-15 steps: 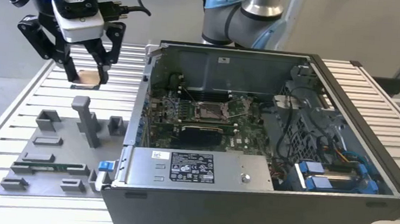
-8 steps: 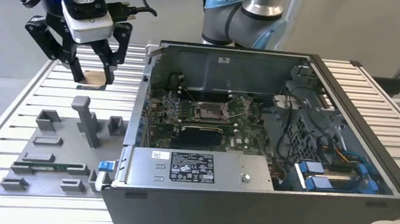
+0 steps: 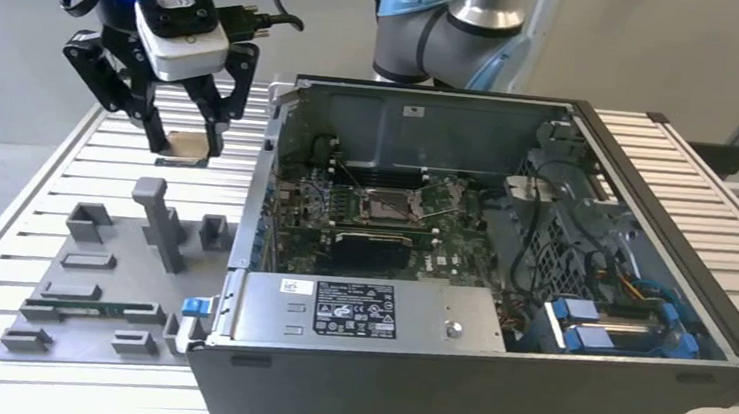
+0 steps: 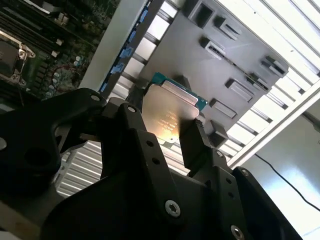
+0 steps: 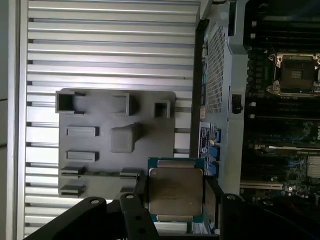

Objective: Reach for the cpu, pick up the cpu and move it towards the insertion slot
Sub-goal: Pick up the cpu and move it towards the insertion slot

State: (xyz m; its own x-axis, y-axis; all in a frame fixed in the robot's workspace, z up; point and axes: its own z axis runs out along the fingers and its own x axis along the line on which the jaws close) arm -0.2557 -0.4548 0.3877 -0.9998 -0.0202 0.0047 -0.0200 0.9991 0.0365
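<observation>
- Setting: a pale slatted metal tabletop with a plain light floor beyond it.
- Black two-fingered gripper with a white housing above its linkage: raised over the tabletop on the exterior view's left, between the far edge and the grey plate. Its fingers are clamped on opposite edges of the chip.
- Small, thin, square cpu with a pale silvery metal face on a green board: held clear of the tabletop between the fingers. In both wrist views its metal face is turned to the camera.
- Flat grey moulded holder plate with upstanding blocks and pockets: lies toward the tabletop's near corner on the exterior view's left, below the gripper and apart from it. A long narrow green memory stick rests in its near part.
- Large dark-grey open computer case: lies on its side across the tabletop's middle, just beside the plate.
- Square insertion slot with a shiny silver frame and wire lever: sits on the green motherboard inside the case, well apart from the cpu.
- Grey robot arm base: stands behind the case at the tabletop's far edge.
</observation>
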